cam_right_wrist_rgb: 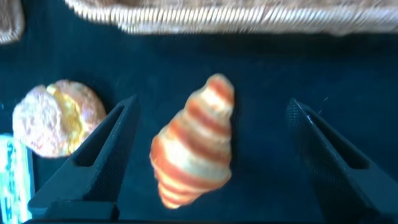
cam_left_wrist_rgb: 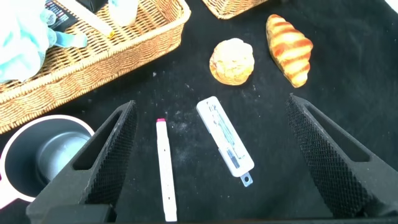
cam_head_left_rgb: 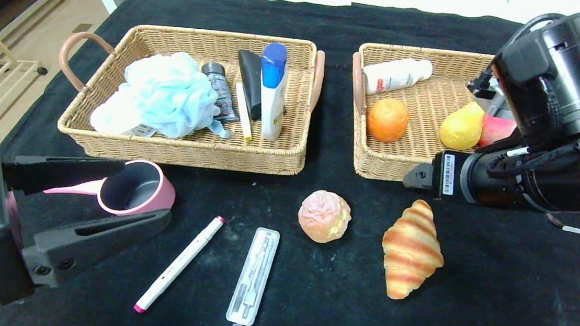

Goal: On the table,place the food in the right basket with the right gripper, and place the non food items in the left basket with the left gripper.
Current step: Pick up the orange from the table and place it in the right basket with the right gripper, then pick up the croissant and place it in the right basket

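A croissant (cam_head_left_rgb: 411, 249) and a round bun (cam_head_left_rgb: 324, 216) lie on the black table, with a white marker (cam_head_left_rgb: 180, 263), a white flat case (cam_head_left_rgb: 254, 275) and a pink cup (cam_head_left_rgb: 136, 188) to their left. My left gripper (cam_head_left_rgb: 147, 191) is open and empty above the table beside the cup. In the left wrist view the marker (cam_left_wrist_rgb: 163, 169) and case (cam_left_wrist_rgb: 224, 142) lie between its fingers, and the gripper (cam_left_wrist_rgb: 211, 106) holds nothing. My right gripper (cam_head_left_rgb: 417, 177) is open above the croissant (cam_right_wrist_rgb: 196, 149), which lies between its fingers; the gripper (cam_right_wrist_rgb: 211, 102) holds nothing.
The left basket (cam_head_left_rgb: 191, 150) holds a blue bath puff (cam_head_left_rgb: 162, 94) and several bottles and tubes. The right basket (cam_head_left_rgb: 384, 163) holds an orange (cam_head_left_rgb: 388, 120), a pear (cam_head_left_rgb: 461, 128), a pink fruit and a white bottle (cam_head_left_rgb: 396, 74).
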